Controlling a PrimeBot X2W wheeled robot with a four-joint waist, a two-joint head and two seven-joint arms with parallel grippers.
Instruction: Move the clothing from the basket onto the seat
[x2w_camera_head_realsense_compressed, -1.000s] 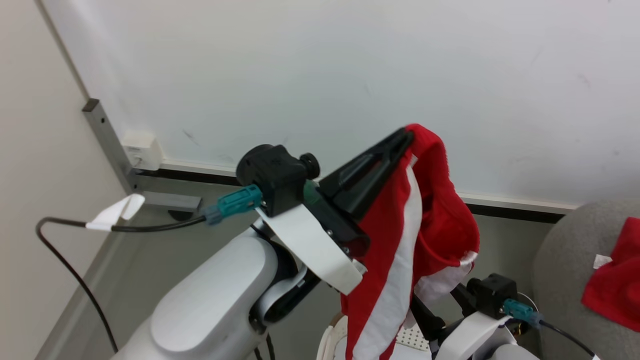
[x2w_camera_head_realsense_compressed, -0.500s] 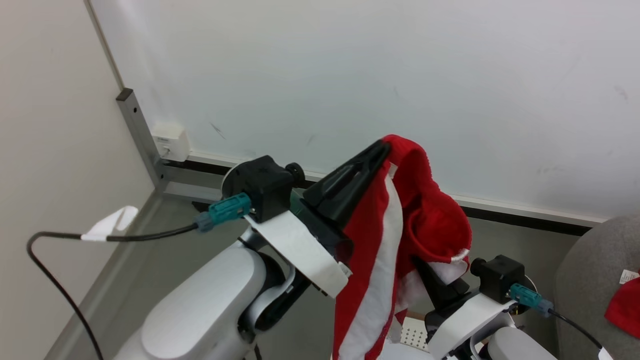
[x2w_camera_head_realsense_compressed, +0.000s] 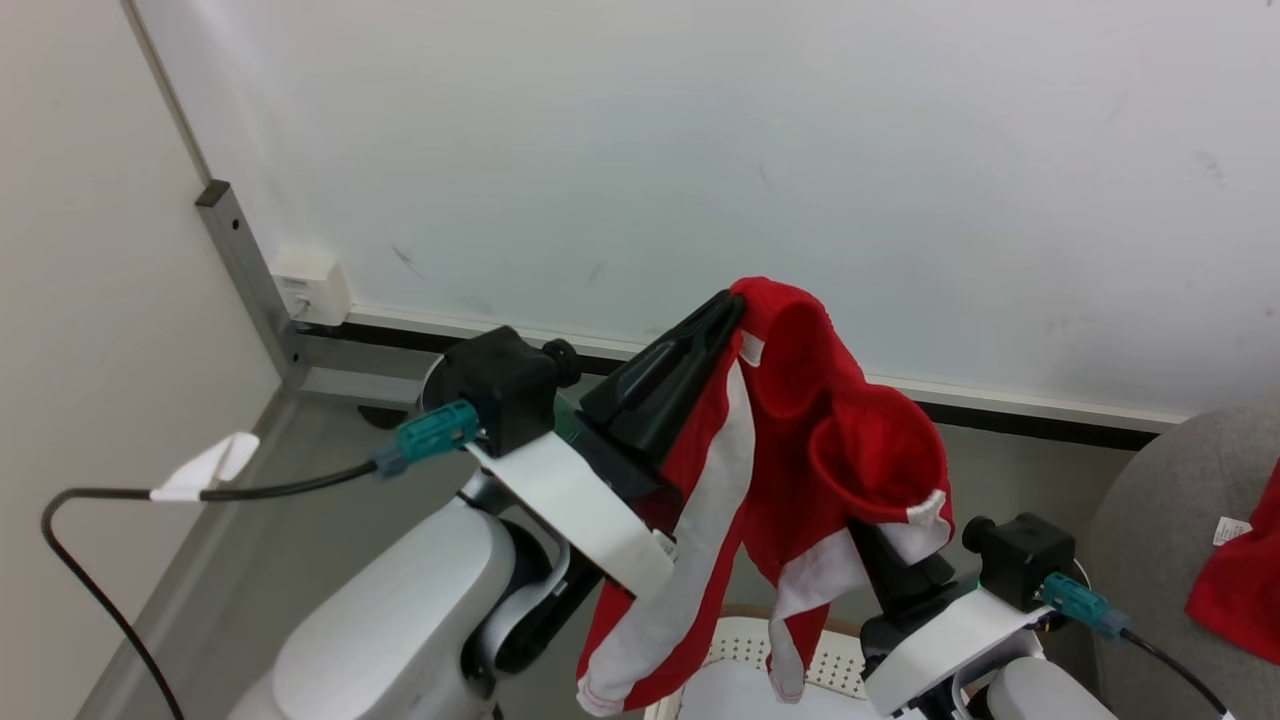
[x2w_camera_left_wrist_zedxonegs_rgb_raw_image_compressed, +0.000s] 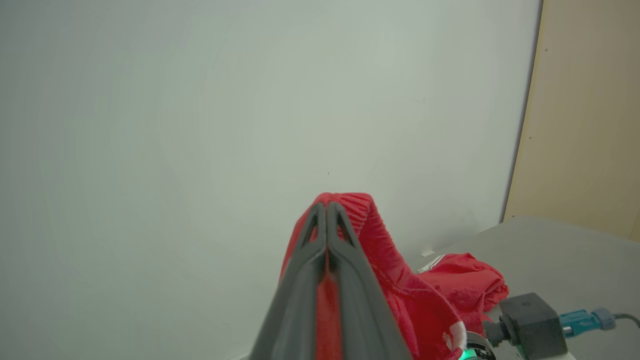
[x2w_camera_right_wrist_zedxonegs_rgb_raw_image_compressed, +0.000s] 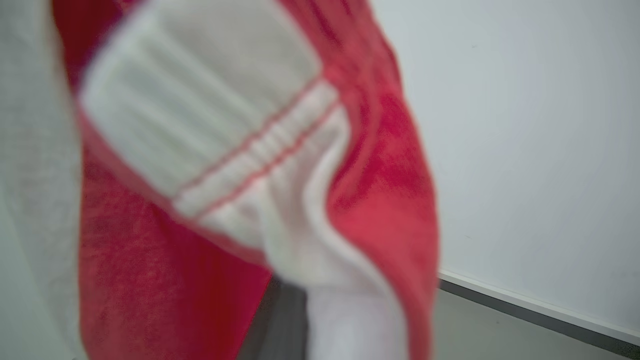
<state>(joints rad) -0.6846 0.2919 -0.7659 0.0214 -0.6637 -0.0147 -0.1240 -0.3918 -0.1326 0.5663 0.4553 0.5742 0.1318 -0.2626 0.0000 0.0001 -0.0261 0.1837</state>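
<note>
Closest, in the right wrist view, a blurred red-and-white garment (x2w_camera_right_wrist_zedxonegs_rgb_raw_image_compressed: 380, 200) of soft, fuzzy knit hangs across the lens. It shows a white ribbed panel edged with thin red stripes, and a dark finger (x2w_camera_right_wrist_zedxonegs_rgb_raw_image_compressed: 280, 320) rises into the folds beneath.

In the head view, the right gripper (x2w_camera_head_realsense_compressed: 880, 552), two long dark plastic fingers on a white bracket, stands closed. Its tips are buried in the garment's lower white hem, pinching it.

Beside it the left gripper (x2w_camera_head_realsense_compressed: 733, 303) points up and away, its tapered fingers pressed flat together on the garment's top fold. The cloth drapes over the tips and falls in a long white band and a rounded red, sleeve-like opening.

The garment hangs in the air between the two grippers, above the white perforated plastic basket with a brown rim (x2w_camera_head_realsense_compressed: 745, 645). A teal connector (x2w_camera_head_realsense_compressed: 425, 440) and a thin black cable (x2w_camera_head_realsense_compressed: 290, 487) trail from the left wrist.

Further right, the grey woven-fabric sofa (x2w_camera_head_realsense_compressed: 1140, 520) curves in with a rounded edge. On it lies a crumpled second red garment (x2w_camera_head_realsense_compressed: 1240, 590) with a small white label (x2w_camera_head_realsense_compressed: 1228, 529).

Behind, a smooth pale wall panel (x2w_camera_head_realsense_compressed: 700, 150) meets a dark skirting strip.
</note>
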